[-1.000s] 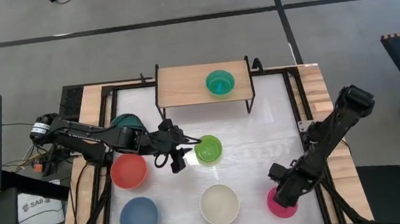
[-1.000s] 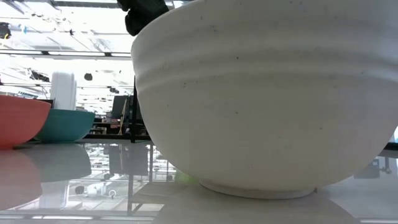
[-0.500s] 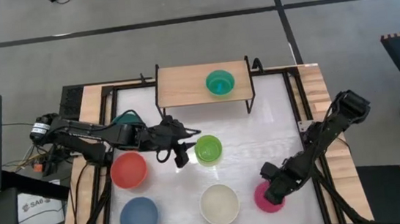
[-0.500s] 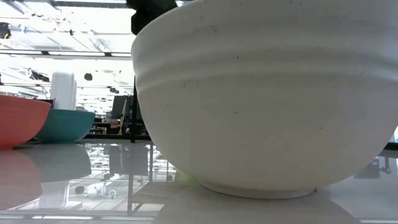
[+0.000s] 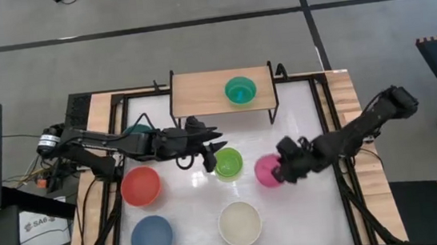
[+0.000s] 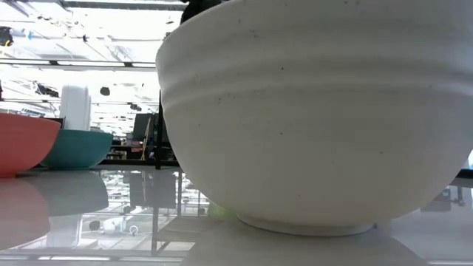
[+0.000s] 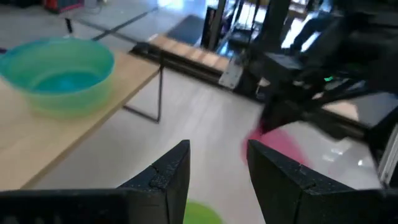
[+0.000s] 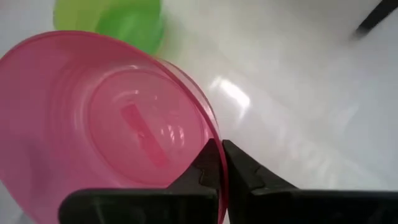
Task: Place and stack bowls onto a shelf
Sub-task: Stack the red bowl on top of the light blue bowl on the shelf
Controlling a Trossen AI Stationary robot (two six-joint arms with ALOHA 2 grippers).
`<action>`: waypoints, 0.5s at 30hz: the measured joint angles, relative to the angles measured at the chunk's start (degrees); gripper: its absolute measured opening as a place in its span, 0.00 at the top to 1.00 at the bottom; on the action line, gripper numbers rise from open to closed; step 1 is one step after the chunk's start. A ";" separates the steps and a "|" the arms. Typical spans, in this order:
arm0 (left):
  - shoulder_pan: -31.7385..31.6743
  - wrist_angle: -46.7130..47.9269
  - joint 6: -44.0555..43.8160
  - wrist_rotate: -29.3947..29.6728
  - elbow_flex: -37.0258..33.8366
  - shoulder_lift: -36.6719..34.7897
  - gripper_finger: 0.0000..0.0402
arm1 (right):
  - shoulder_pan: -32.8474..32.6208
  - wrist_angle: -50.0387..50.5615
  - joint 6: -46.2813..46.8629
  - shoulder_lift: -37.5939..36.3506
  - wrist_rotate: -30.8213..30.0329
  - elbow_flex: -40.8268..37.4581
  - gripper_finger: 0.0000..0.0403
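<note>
Seen from above, the right gripper pinches the rim of the pink bowl over the middle of the table, just beside the green bowl. The left gripper hovers at the green bowl's far edge with its fingers spread and empty. The shelf stands at the table's far side, a teal-green bowl on its right part. Blue and cream bowls sit near the front, the red bowl at the middle of the left side, and a dark teal bowl is half hidden under the left arm.

At table height, the cream bowl fills nearly the whole view, with the red bowl and teal bowl far off.

From the left wrist, the shelf's teal-green bowl shows ahead, the pink bowl beyond.

From the right wrist, two fingers clamp the pink bowl's thin wall.

Such an edge grip may let the bowl tilt or slip. The two arms are close, so they could collide near the green bowl.
</note>
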State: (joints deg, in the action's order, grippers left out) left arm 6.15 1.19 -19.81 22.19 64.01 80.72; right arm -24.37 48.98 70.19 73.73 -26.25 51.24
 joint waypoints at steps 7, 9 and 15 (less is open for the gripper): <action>0.15 -2.46 0.33 5.03 3.85 5.83 0.64 | 11.95 -5.60 -11.16 -3.58 -5.77 0.02 0.93; 0.15 -1.76 0.87 6.40 6.18 8.22 0.64 | 14.17 -8.16 -14.65 -4.30 -6.02 -0.01 0.94; -0.05 2.21 5.44 13.56 15.46 15.15 0.64 | 19.94 -13.56 -20.55 -6.41 -6.19 0.07 0.92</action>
State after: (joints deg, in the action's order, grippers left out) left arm 6.10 3.40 -14.37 35.75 79.46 95.87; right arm -4.43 35.42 49.64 67.32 -32.44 51.32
